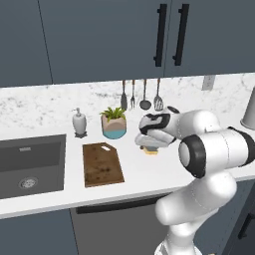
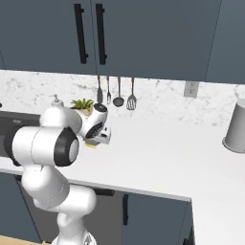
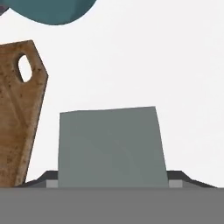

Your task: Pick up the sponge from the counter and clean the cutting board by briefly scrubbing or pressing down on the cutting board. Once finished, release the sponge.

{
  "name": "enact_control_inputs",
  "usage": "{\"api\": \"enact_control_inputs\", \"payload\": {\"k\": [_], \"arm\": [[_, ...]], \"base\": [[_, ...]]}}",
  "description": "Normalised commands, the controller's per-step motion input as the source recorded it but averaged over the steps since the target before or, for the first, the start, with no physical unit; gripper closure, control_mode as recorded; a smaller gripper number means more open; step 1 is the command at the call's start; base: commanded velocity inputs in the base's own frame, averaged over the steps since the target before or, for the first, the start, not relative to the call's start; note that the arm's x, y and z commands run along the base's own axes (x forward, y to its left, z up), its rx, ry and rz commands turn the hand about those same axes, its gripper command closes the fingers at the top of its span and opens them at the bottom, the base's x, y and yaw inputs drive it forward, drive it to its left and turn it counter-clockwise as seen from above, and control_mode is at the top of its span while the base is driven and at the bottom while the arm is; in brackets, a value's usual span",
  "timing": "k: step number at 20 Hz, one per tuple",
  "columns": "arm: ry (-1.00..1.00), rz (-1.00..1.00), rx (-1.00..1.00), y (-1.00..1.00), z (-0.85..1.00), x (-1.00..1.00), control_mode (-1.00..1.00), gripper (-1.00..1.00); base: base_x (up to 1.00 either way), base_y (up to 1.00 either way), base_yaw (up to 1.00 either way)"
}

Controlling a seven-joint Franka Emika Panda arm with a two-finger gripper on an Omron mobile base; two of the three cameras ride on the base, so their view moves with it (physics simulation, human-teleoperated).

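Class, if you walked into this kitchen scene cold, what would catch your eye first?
The big white arm, bent low over the counter, its gripper closed on the yellow sponge. Left of it lies the dark stained cutting board, with a potted plant behind.

Glossy white rounded arm (image 1: 209, 149) with dark joints.

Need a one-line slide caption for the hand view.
Pincer closed around the sponge on the white counter, cutting board lying apart alongside.
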Motion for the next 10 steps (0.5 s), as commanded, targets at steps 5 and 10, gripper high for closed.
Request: {"api": "enact_control_inputs", "payload": {"k": [5,10], "arm": [[0.25,0.0,-0.04,1.0,0.03,0.0,-1.0,1.0],[0.1,-0.11,-0.05,0.99,0.03,-0.16,-1.0,1.0]], "base": [[0.0,0.0,0.0],[0.0,0.0,0.0]]}}
